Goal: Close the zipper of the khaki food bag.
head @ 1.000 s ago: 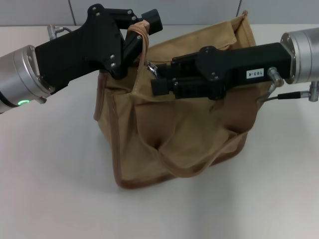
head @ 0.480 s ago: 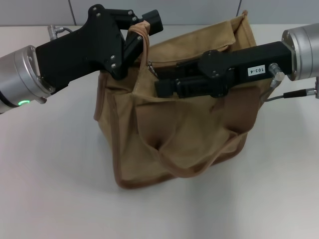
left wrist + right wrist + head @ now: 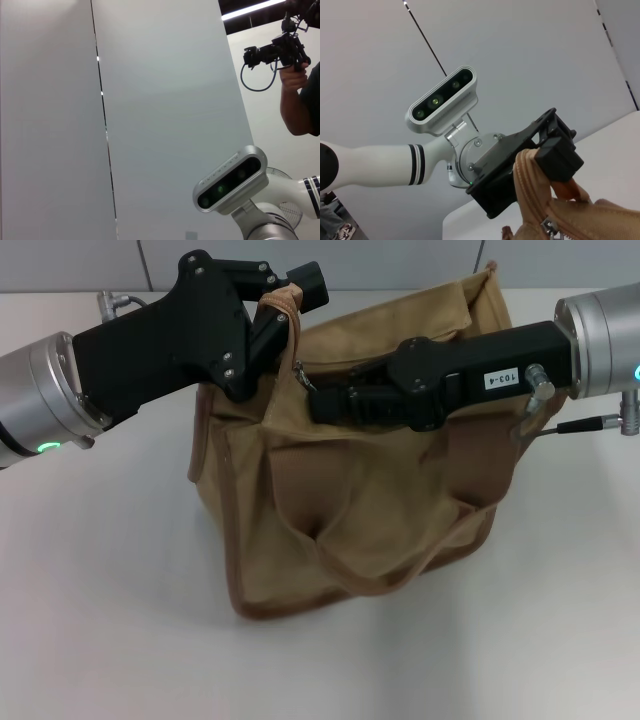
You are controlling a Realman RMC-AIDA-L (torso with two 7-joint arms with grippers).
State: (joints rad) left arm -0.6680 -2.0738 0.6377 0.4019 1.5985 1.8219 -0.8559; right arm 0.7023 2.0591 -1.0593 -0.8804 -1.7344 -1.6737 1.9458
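Left gripper: clamped on the khaki food bag's end tab.
Right gripper: at the zipper; finger state unclear.
Bag: upright, top sagging.

Khaki food bag on table; zipper atop bag.

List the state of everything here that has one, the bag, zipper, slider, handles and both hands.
Bag: upright on the table, top sagging.
Zipper: mostly hidden by the right arm, state unclear.
Slider: at the bag's left end.
Rear handle: not in sight.
Front handle: hanging loose.
Left hand: shut on the end tab.
Right hand: beside the slider, grip unclear.
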